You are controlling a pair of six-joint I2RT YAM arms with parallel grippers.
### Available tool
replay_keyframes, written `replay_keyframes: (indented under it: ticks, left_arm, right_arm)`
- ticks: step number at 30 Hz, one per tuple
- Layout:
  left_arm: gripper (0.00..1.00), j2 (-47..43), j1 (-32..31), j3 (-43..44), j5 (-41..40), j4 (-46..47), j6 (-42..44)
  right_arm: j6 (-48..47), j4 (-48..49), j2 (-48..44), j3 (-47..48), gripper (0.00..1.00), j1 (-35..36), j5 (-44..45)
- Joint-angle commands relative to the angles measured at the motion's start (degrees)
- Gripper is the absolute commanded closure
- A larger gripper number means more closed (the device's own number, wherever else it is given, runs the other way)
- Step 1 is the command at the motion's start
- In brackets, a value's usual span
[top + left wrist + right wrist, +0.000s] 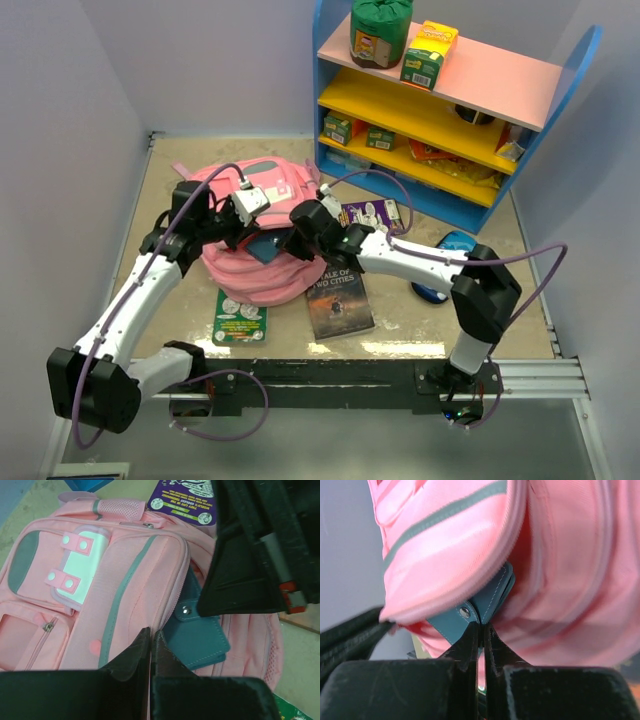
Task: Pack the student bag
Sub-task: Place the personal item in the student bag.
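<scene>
The student bag [250,265] is a pink backpack lying at the table's centre left; it fills the left wrist view [135,570] and the right wrist view [560,555]. My left gripper [151,639] is shut on the zip edge of the bag's front flap and holds it raised; in the top view it [233,230] sits over the bag. My right gripper [482,627] is shut on the edge of a teal snap wallet [470,611], which sits partly inside the bag's opening under the flap. The wallet also shows in the left wrist view [202,640] and the top view [265,247].
A book [340,295] lies just right of the bag and a green booklet [240,317] at its near side. A purple packet [372,213] and a blue object [445,255] lie further right. A blue shelf [450,110] with boxes stands at the back right.
</scene>
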Motion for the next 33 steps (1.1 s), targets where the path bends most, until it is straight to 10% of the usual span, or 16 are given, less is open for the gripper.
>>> replay_keyframes:
  ticks: [1,10,14,18,23,33]
  left_arm:
    - [1.0,-2.99,-0.08,2.69,7.83,2.19,-0.8]
    - [1.0,-2.91,0.0,2.07,8.45,0.61,-0.9]
    - [1.0,-2.03,0.0,2.33,8.97,0.17,-1.33]
    - [0.98,-1.5,0.0,2.95,8.45,0.0,-1.77]
    - [0.42,-0.01,0.0,5.76,9.51,-2.9,-1.33]
    - [0.11,4.29,13.08,16.56,15.21,-12.2,3.39]
  right_arm:
    - [2.56,3.36,2.87,4.7,1.0,-0.11,4.84]
    - [4.5,16.7,6.85,3.05,1.0,1.02,8.74]
    - [1.09,17.78,2.63,-1.44,0.49,1.91,9.7]
    - [-3.75,15.24,-2.38,-3.55,0.25,2.26,7.6]
    - [-11.65,15.94,-12.66,-11.36,0.27,4.72,8.21]
    - [-21.25,6.36,-14.53,-10.33,0.39,14.38,19.89]
